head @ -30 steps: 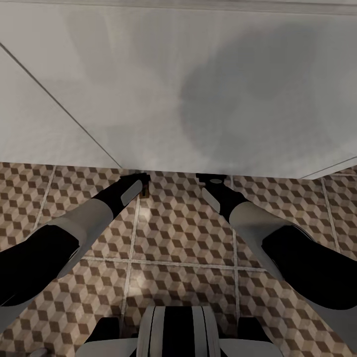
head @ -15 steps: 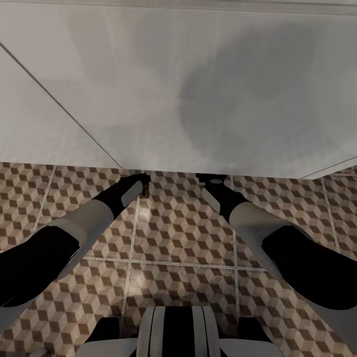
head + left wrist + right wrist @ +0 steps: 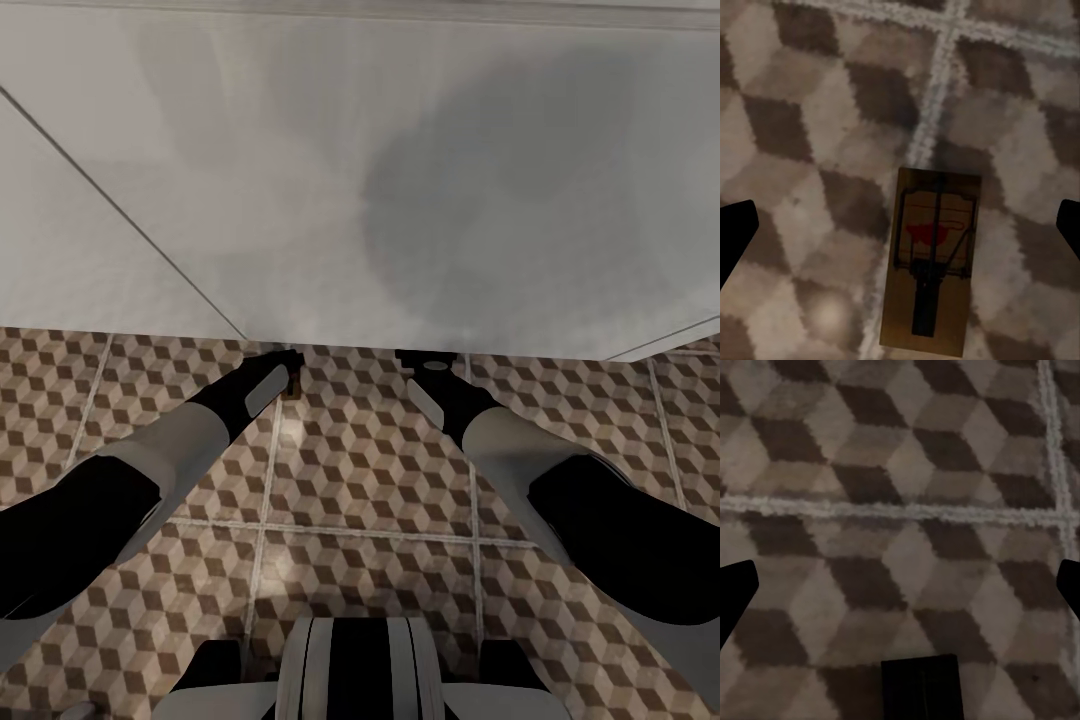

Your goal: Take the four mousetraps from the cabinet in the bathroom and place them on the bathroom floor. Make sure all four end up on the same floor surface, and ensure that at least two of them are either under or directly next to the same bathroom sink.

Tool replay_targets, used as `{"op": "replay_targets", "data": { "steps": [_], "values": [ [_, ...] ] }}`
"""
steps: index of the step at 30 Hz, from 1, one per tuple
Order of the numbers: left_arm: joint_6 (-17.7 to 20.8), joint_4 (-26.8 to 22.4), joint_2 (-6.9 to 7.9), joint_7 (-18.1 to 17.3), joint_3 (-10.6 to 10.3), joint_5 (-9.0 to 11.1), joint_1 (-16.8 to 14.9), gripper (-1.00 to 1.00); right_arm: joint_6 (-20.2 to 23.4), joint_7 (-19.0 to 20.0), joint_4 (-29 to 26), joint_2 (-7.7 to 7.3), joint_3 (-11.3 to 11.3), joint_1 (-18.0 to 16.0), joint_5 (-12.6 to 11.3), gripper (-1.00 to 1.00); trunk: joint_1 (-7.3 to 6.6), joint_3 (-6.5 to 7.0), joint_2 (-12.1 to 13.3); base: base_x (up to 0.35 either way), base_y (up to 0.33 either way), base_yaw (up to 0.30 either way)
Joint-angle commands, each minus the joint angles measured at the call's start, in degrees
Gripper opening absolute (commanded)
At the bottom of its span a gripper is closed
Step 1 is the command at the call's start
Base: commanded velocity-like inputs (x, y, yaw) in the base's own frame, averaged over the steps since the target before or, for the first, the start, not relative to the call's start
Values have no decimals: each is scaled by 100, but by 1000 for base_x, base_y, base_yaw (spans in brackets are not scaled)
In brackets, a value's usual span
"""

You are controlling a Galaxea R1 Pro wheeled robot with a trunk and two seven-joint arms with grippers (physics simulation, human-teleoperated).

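Cube-patterned floor tiles (image 3: pixel 360 480) run up to a white unit ahead of you. Your left gripper (image 3: pixel 900 225) hangs spread wide above a mousetrap (image 3: pixel 932 262) lying flat beside a grout line, untouched. Your right gripper (image 3: pixel 900 585) is likewise spread, holding nothing.

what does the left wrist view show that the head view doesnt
Left wrist view: the mousetrap close up, lying flat on the floor tiles beside a grout line, its red patch and metal bar clear, between wide-apart fingertips.

Head view: both arms, the left gripper, the right gripper and the white unit ahead.

Both: the cube-pattern floor and the trap, tiny in the head view.
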Motion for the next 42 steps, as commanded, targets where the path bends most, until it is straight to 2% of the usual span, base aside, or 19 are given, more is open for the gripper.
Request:
{"op": "replay_targets", "data": {
  "steps": [1, 32, 42],
  "values": [
    [22, -11, 4, 42, -48, 35, -4, 100, 4, -36, 1, 0, 49, -4, -43, 100, -1, -3, -1, 0, 0, 0],
    [22, -1, 3, 42, -48, 35, -3, 100, 7, -33, 10, 0, 45, -1, -48, 100, -1, -3, -1, -1, 0, 0],
    [22, 4, 8, 42, -48, 35, 11, 100, 5, -34, 8, 0, 49, -1, -44, 100, -1, -3, -1, -138, 0, 0]
  ]
}}
